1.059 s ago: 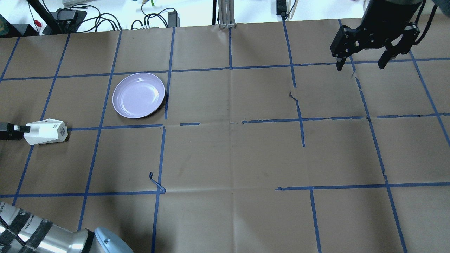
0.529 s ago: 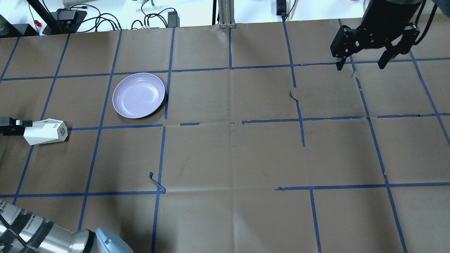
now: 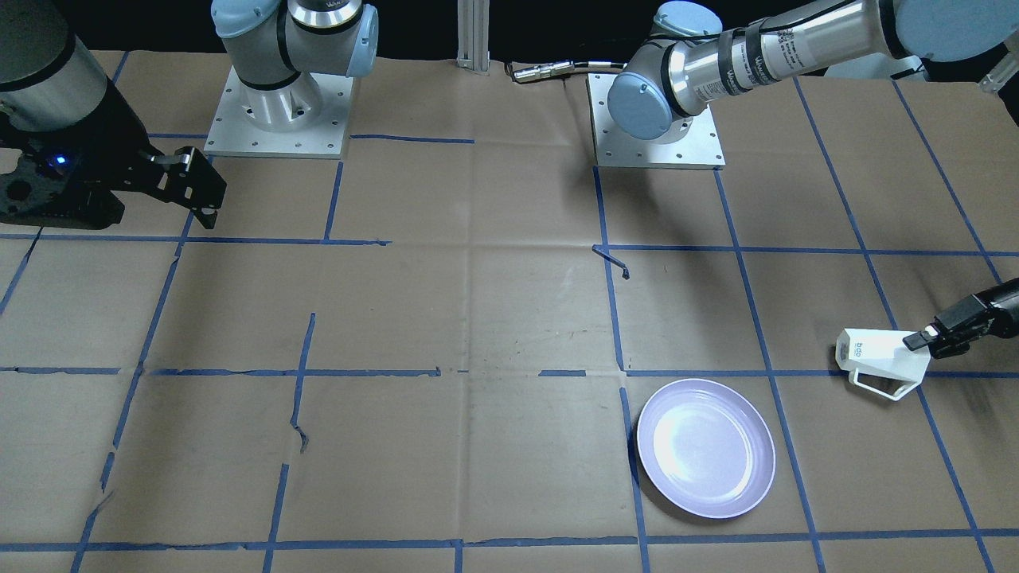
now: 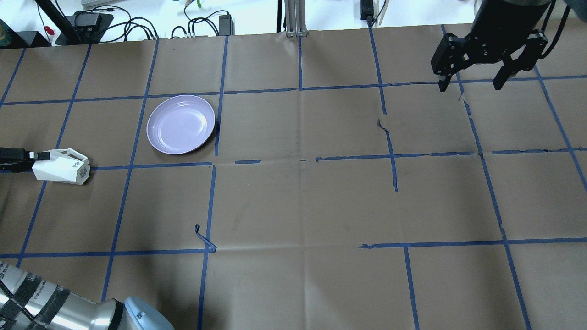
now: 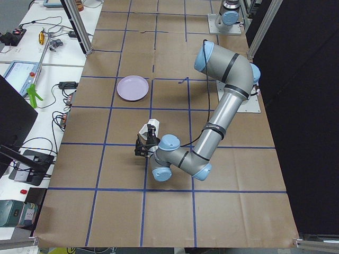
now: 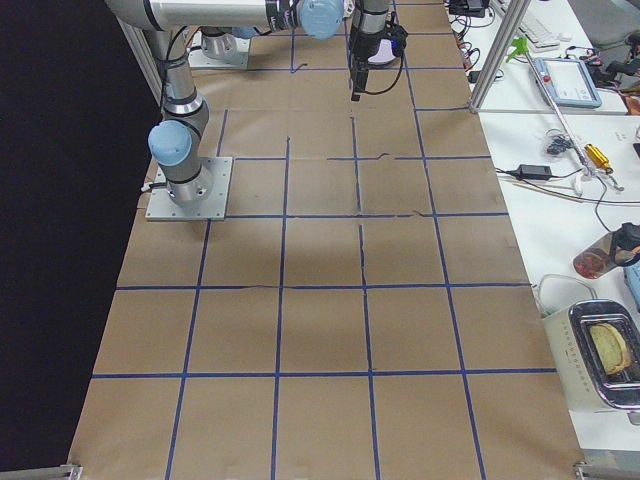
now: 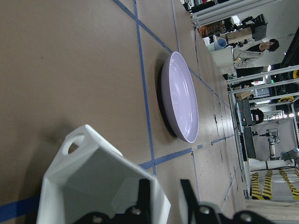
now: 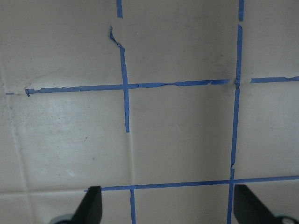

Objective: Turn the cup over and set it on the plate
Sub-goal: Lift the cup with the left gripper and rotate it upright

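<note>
"How far along is it?"

"Early, I'd judge. The left gripper (image 3: 923,342) is closing on the rim wall of the cup (image 4: 62,166), which is tipped sideways at the table's (image 4: 298,206) left edge."

"And the plate (image 4: 181,124)?"

"Nothing on it, and it sits near the cup, toward the far edge. The right gripper (image 4: 470,86) hangs spread wide by the far right corner."

The cup (image 3: 880,358) is white with a small teal mark (image 3: 862,348). The plate (image 3: 706,448) is glossy pale lavender. The surface (image 3: 478,318) is brown, gridded with blue tape (image 4: 224,59). The left arm (image 3: 764,56) is silver with light-blue joints.
</note>
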`<state>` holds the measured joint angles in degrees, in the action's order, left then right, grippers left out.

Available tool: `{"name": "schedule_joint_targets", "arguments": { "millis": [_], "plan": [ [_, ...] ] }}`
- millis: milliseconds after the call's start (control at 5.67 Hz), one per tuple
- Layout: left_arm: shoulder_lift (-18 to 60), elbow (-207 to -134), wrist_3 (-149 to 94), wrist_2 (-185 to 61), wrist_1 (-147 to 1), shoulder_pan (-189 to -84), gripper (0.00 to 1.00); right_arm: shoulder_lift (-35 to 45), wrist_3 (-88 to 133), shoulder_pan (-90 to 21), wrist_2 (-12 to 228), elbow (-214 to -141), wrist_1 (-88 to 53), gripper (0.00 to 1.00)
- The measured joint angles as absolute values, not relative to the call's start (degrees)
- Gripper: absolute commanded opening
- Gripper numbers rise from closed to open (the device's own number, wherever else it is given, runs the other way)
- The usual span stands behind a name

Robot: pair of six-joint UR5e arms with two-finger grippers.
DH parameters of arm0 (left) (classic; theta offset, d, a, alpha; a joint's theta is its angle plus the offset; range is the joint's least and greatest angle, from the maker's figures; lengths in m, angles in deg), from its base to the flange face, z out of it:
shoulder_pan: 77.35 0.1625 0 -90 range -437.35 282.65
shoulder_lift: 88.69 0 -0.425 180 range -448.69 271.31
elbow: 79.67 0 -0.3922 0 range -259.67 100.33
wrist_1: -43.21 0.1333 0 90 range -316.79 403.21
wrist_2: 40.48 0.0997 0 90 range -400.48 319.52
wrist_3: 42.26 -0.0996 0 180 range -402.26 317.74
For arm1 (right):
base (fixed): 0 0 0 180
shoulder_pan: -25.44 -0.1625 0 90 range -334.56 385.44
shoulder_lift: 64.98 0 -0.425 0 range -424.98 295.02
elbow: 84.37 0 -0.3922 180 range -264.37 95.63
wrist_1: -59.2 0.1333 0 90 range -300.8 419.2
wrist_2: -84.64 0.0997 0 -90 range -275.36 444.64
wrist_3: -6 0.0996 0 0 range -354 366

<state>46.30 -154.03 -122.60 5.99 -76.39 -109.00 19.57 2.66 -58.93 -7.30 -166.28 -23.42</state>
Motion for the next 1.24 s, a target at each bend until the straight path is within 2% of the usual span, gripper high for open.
{"name": "schedule_joint_targets", "arguments": {
  "millis": [353,882,1235],
  "plan": [
    [43.6,-154.0,-119.5,4.7,-79.5,-109.0,0.0,19.6,2.7,-58.9,-7.3,-166.3,-23.4,1.0],
    [32.3,-154.0,-106.6,4.6,-82.2,-109.7,0.0,19.6,2.7,-58.9,-7.3,-166.3,-23.4,1.0],
    [24.6,-154.5,-95.0,7.5,-75.0,-115.7,0.0,19.6,2.7,-58.9,-7.3,-166.3,-23.4,1.0]
  ]
}}
